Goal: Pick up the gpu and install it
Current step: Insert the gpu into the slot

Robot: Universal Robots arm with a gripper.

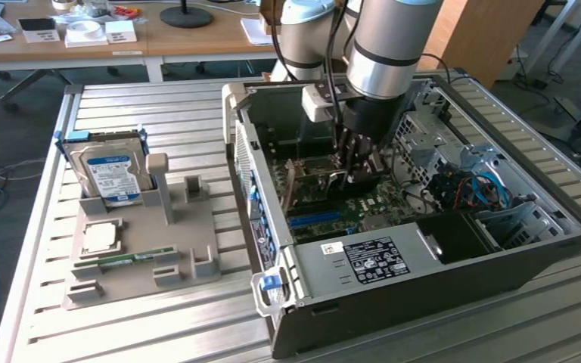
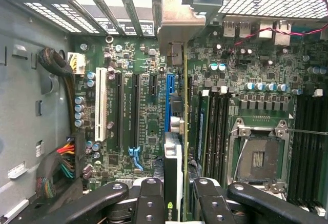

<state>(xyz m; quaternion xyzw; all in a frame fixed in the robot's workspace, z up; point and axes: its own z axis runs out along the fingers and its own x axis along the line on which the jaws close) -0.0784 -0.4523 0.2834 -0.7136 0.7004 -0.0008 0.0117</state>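
Wrist view puts the fingers [image 2: 148, 203] of the gripper [image 2: 174, 199] on either side of a thin card seen edge-on. They are drawn in to a narrow gap and clamp the gpu [image 2: 173, 172] between them, a green logo showing on its edge. From the grip, the card runs out along the blue slot [image 2: 167, 101] on the motherboard [image 2: 148, 126], and its metal bracket [image 2: 177, 24] reaches the row of rear slot openings. Beside it lie the black memory slots and an open, empty processor socket [image 2: 259, 157].

By my reading, the pick-up is done and the card has been carried into the machine and lined up with its slot. The install itself is not finished, since the gripper has the card in hand. I cannot tell from either picture whether the card's connector edge is pressed home or only resting above the slot.

Exterior view adds the wider setting: the arm [image 1: 386, 45] plunges straight down into the open computer case [image 1: 492, 265], which lies on a slatted metal table [image 1: 149, 333]. Well apart, toward the exterior view's left, a grey parts holder [image 1: 139, 280] carries an upright hard drive [image 1: 111, 172] and a small green memory stick [image 1: 119, 261]. There the arm hides the grip, whereas the wrist camera gives the card's alignment with the slot plainly.
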